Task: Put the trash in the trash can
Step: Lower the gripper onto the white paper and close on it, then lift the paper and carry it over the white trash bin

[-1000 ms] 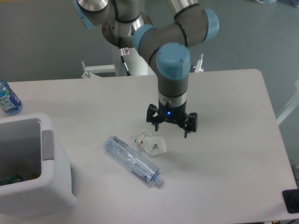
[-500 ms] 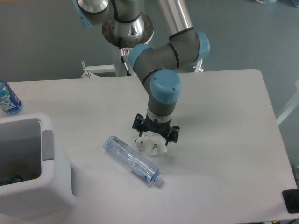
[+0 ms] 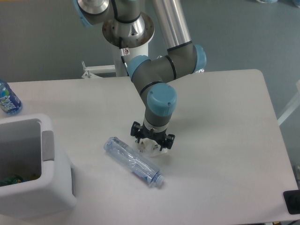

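Since the hand [image 3: 152, 142] straddles the crumpled wrapper [image 3: 151, 148], jaws apparently wide, squeeze its middle; it looks light and soft, the crushed bottle [image 3: 133, 161] springy.

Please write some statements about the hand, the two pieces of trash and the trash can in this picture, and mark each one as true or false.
1. The hand is down over the crumpled wrapper. True.
2. The crushed bottle is lifted off the table. False: it lies flat on the table.
3. The trash can stands at the right edge. False: it stands at the left.
4. The blue-labelled bottle stands behind the trash can. True.
5. The wrapper is already inside the trash can. False: it is still on the table beside the crushed bottle.
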